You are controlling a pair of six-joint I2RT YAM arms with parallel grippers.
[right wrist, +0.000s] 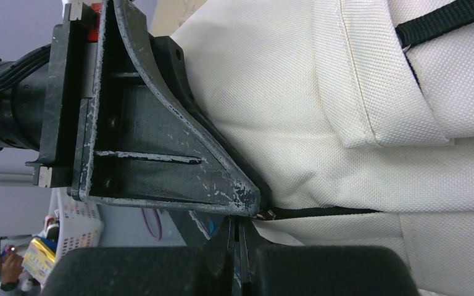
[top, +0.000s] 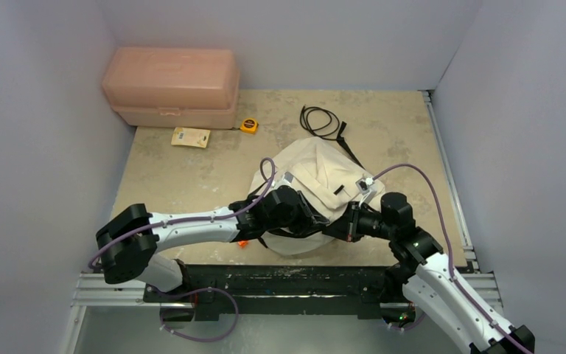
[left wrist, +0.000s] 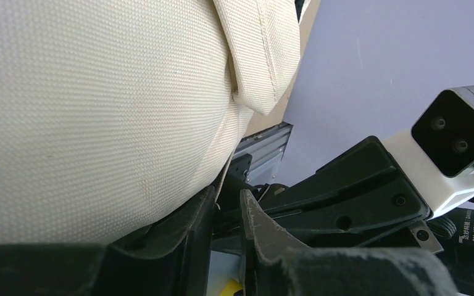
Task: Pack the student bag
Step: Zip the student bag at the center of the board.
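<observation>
The student bag (top: 317,181) is a cream fabric backpack lying in the middle of the table, bulging, with a black strap (right wrist: 444,18) across it. Both grippers meet at its near edge. My left gripper (top: 318,221) presses under the bag's rounded side (left wrist: 86,105); its fingers (left wrist: 197,216) stand a narrow gap apart (left wrist: 227,200), and a thin fabric seam hangs down to that gap. My right gripper (right wrist: 236,225) is shut, its tips just beside the metal zipper slider (right wrist: 266,214) at the end of the black zipper line (right wrist: 321,211). Whether it pinches anything is hidden.
A pink plastic box (top: 171,86) stands at the back left. In front of it lie a yellow tape measure (top: 248,125) and a yellow packet (top: 191,137). A black cable (top: 320,122) lies behind the bag. White walls close in both sides.
</observation>
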